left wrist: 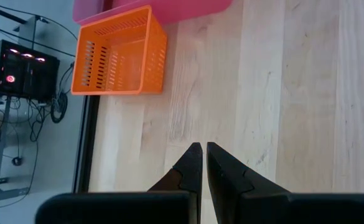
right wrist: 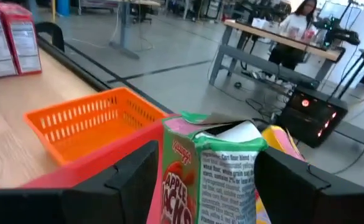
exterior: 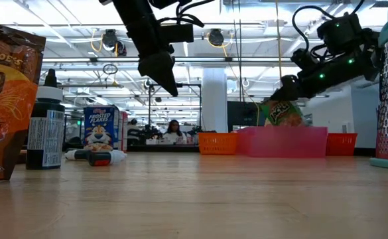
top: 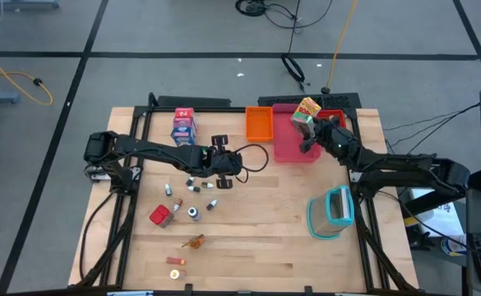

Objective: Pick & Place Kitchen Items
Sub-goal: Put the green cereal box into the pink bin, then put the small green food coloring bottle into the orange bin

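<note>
Now | right gripper (right wrist: 210, 180) grips carton (right wrist: 213, 168) above pink tray (top: 293, 141) | left gripper (left wrist: 203, 163) closed

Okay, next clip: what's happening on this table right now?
The right end effector holds a green Apple Jacks carton above the pink tray at the table's far side, not yet released. The left end effector, shut and empty, hovers mid-table. Small bottles and a red cube lie loose nearer the front.
</note>
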